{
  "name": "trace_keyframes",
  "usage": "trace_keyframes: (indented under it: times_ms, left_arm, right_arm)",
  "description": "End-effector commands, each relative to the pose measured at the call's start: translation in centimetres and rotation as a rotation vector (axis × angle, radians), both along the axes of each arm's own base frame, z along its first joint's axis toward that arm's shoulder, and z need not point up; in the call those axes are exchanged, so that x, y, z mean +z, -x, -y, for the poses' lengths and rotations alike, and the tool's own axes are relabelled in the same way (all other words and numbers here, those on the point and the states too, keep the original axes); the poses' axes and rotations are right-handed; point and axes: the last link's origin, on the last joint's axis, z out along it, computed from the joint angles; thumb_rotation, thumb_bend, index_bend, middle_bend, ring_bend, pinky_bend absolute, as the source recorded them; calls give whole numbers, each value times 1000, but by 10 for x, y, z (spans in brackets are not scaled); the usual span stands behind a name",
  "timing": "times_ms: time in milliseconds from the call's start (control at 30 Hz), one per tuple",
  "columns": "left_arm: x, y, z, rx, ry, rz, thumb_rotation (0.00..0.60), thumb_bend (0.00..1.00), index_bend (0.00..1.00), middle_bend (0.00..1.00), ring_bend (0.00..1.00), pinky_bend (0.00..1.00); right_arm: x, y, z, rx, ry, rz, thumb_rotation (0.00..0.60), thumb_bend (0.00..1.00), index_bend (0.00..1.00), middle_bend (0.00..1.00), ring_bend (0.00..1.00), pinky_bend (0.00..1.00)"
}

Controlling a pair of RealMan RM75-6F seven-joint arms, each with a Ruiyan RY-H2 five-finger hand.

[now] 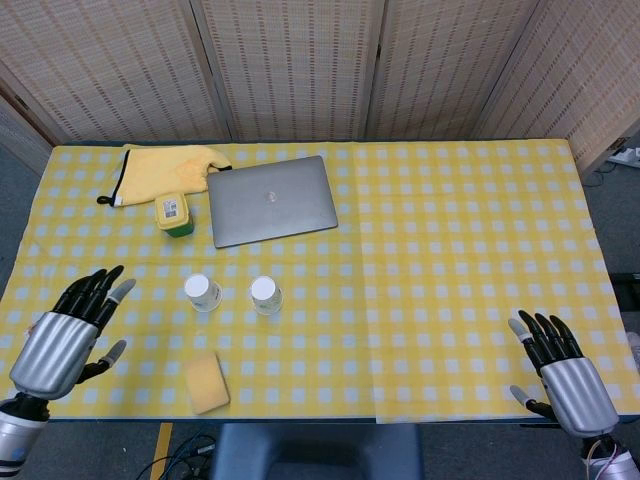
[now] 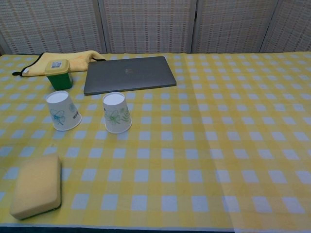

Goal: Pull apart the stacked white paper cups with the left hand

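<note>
Two white paper cups with leaf prints stand upside down and apart on the yellow checked cloth: the left cup and the right cup. My left hand hovers at the table's near left corner, well left of the cups, fingers spread and holding nothing. My right hand hovers at the near right corner, fingers apart and empty. Neither hand shows in the chest view.
A closed grey laptop lies behind the cups. A green container with a yellow lid and a yellow cloth sit at the back left. A yellow sponge lies near the front edge.
</note>
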Motion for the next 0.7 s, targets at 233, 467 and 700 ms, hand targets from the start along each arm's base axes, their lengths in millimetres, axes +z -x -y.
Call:
trace_keyframes:
  times_ms: [233, 467, 700]
  left_arm:
    - [-14, 105, 69, 146, -188, 91, 600, 335, 25, 0, 0, 157]
    - [-13, 126, 74, 159, -176, 105, 600, 335, 73, 0, 0, 157]
    - [-14, 127, 75, 214, -160, 99, 600, 334, 77, 0, 0, 157]
  right_arm:
    - [-14, 2, 11, -50, -5, -32, 600, 193, 0, 0, 0, 0]
    - [-21, -1, 11, -33, 15, -71, 600, 195, 0, 0, 0, 0]
    - [-18, -1, 8, -39, 35, -63, 600, 195, 0, 0, 0, 0]
